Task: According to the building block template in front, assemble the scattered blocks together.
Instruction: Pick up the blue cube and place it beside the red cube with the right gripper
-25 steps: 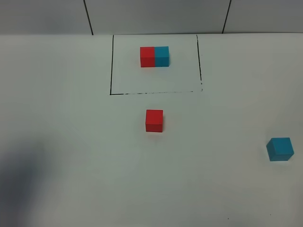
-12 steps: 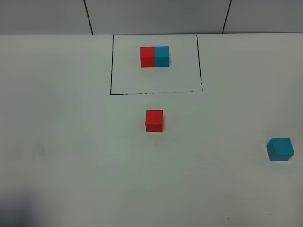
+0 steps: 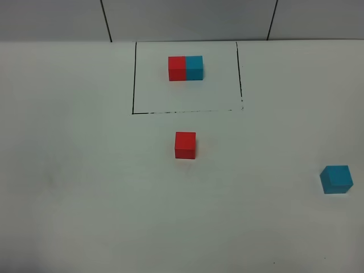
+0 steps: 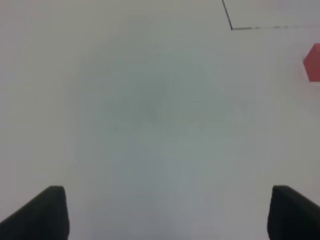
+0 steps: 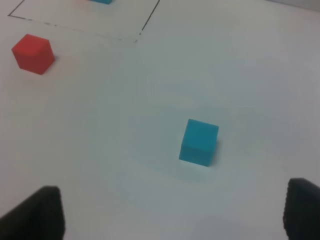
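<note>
Diff vs one second ago: the dark shadow over the near-left corner of the tabletop [image 3: 85, 170] had shrunk half a second back and is now almost gone, only a faint trace is left at that corner. No block has moved

Template [image 3: 185, 67]: red and cyan halves joined in one bar, red on the left, sitting close to the far edge of the tabletop, roughly mid-width, inside the black frame line [image 3: 133, 79]

Red cube [image 3: 185, 145]: around mid-tabletop, just outside the near side of the frame line, not touching it, almost straight in front of the template's red half

Cyan cube [image 3: 336, 179]: by the right edge of the tabletop, well apart from the red cube, slightly rotated against the frame line

Left gripper [image 4: 170, 212]: fingers spread wide, released, nothing between them, only bare tabletop under it; red cube just clips the edge of its wrist view

Right gripper [image 5: 170, 210]: fingers fully spread, released, holding nothing; cyan cube lies ahead of the fingertips, not between them, no contact

Neither arm shows in the high view
</note>
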`<state>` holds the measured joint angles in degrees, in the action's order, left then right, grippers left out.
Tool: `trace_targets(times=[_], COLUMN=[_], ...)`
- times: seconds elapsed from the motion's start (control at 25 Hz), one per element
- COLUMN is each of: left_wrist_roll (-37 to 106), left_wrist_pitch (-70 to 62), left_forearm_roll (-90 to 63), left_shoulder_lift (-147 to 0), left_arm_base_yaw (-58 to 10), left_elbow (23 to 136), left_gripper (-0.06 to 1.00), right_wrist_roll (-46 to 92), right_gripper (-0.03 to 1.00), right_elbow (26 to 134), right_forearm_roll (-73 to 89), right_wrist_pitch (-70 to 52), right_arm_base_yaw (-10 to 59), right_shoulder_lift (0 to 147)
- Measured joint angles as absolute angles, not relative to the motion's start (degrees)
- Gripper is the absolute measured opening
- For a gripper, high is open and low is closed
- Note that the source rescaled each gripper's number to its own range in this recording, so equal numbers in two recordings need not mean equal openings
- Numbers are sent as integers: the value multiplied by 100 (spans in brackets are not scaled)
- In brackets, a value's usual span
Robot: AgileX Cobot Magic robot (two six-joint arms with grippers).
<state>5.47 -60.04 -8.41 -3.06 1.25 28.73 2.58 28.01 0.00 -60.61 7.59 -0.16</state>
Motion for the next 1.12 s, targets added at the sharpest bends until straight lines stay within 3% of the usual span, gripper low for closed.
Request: trace_targets(times=[1.12], left_wrist_roll=[576], left_wrist_pitch=[-5981], left_forearm_roll=[-852], left_shoulder_lift=[27], left_arm_base_yaw=[125], left_elbow=[2873], left_gripper=[85], right_wrist_roll=[258], right_gripper=[100], right_elbow=[2801], right_forearm_roll=[0], right_wrist_pitch=[-6061], right_arm_base_yaw=[759], right_shoulder_lift=[-16])
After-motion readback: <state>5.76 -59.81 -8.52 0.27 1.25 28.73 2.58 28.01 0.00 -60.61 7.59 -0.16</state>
